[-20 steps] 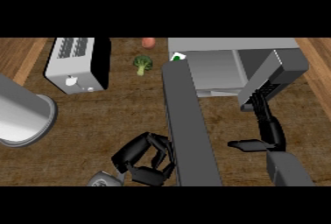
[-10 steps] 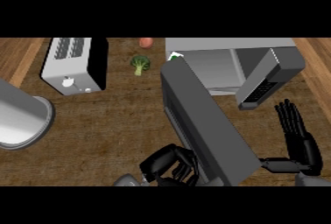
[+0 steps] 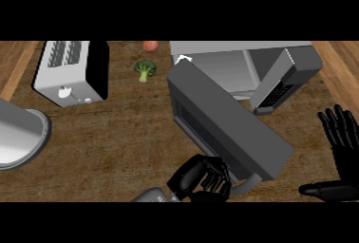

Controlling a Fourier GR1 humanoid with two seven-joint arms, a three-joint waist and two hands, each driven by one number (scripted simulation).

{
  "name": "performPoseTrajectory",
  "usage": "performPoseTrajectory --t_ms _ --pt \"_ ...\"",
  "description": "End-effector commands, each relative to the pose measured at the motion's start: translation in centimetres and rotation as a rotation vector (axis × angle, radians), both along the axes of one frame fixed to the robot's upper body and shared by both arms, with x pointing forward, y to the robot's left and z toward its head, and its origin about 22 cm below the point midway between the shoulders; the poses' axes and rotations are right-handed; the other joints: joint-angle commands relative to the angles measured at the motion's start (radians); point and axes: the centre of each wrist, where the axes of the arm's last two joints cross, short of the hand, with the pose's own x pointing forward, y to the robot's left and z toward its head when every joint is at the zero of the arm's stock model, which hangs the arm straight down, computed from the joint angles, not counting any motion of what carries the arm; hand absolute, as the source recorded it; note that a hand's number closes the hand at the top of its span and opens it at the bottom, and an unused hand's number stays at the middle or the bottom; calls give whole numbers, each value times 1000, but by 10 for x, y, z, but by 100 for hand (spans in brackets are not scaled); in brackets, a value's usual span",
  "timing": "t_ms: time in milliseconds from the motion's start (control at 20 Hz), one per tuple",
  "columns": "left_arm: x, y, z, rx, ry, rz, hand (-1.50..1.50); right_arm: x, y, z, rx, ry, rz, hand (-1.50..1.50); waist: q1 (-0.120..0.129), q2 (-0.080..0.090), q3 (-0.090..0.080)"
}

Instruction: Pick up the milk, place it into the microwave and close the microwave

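The grey microwave (image 3: 238, 71) stands at the back right with its cavity showing. Its dark door (image 3: 228, 123) is swung out and reaches down toward me. A small white and green thing (image 3: 184, 59), likely the milk, peeks past the door's top corner at the cavity's left front. My left hand (image 3: 200, 180) sits at the door's free lower end with its fingers curled, beside the grey door handle (image 3: 247, 184). I cannot see anything held in it. My right hand (image 3: 340, 137) rests open at the right edge, fingers up, apart from the microwave.
A silver toaster (image 3: 70, 71) stands at the back left. A broccoli floret (image 3: 145, 70) and a reddish item (image 3: 150, 45) lie between it and the microwave. A large grey round vessel (image 3: 17, 137) fills the left edge. The counter is wood.
The right hand drew back from the microwave's front to the right edge and turned fingers up. The left hand moved right along the door's lower end, and the door's face now shows wider.
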Motion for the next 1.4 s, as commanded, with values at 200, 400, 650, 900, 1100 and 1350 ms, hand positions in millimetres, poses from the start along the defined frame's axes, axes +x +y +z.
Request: performPoseTrajectory --t_ms 200,400,650,900,1100,1350 --pt "12 -22 25 -127 -50 132 150 7 7 32 26 -54 146 -150 -59 11 -3" --pt "19 -27 33 -166 -84 157 150 11 5 56 -37 -58 259 -150 -89 15 -5" --pt "52 -32 57 -174 -89 231 150 15 8 67 -9 -87 325 -150 -130 27 -2" --pt "75 -33 69 -173 -84 308 150 17 11 73 22 -92 350 -150 -163 40 0" --pt "85 -32 77 -223 -59 372 150 23 13 87 40 -115 386 -150 -180 49 -4" --pt "104 -27 95 -354 -55 439 150 23 12 92 34 -99 409 -150 -200 64 -6"
